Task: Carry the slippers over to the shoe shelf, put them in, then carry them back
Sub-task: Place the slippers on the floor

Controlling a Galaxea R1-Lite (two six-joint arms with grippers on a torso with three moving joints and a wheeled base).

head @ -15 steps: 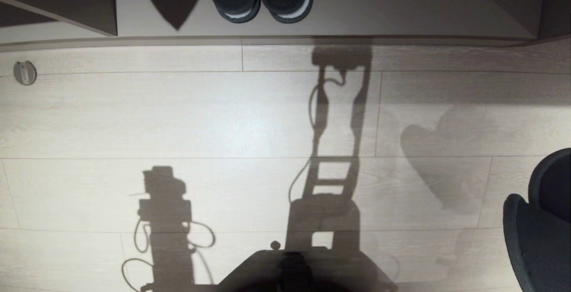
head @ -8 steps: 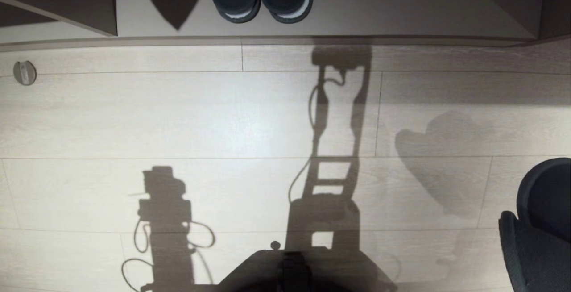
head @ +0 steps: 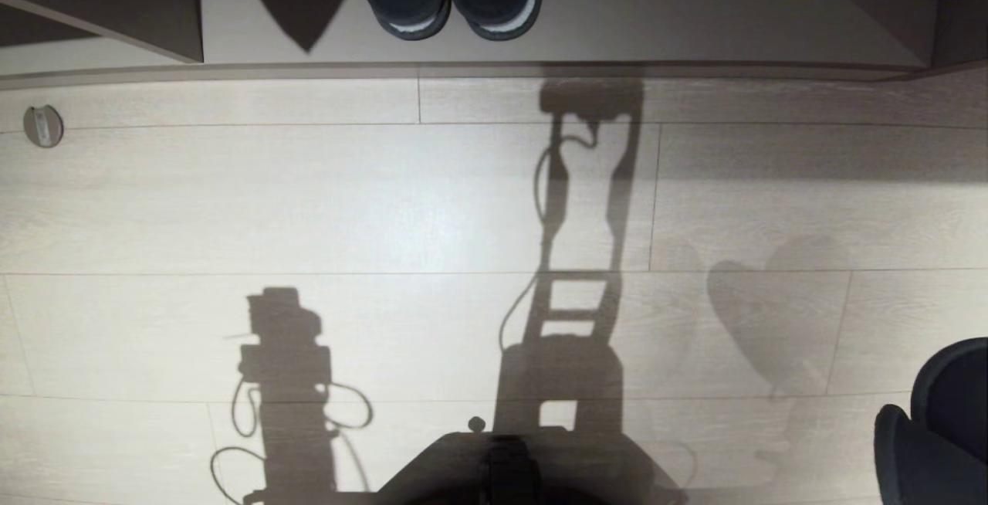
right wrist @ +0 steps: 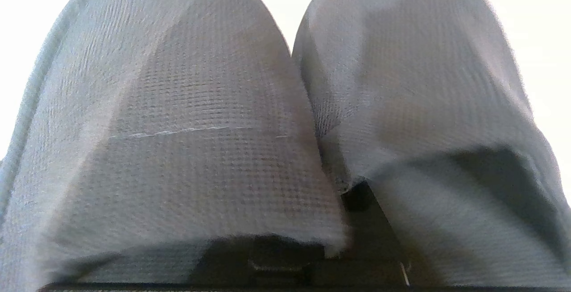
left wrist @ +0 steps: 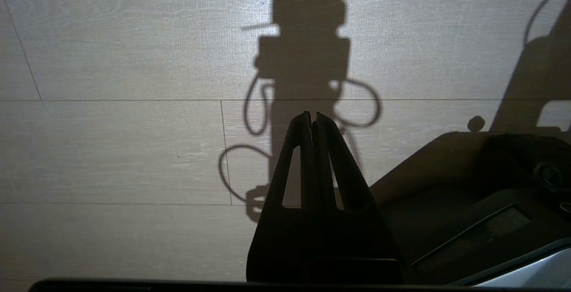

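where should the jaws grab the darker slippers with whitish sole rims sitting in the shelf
Probably at the two inner side walls, pinched together. The dark slippers with whitish sole rims stand side by side, touching, rounded toes facing out of the pale plain shoe shelf, so come in from the front, over the toes.

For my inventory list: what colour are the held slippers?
Grey-blue woven fabric; the slippers show best in the right wrist view.

Left hand (left wrist: 312, 120) hangs parked above the floor, fingers pressed together; right hand (right wrist: 357, 198) is clamped on the slippers (right wrist: 285, 118).
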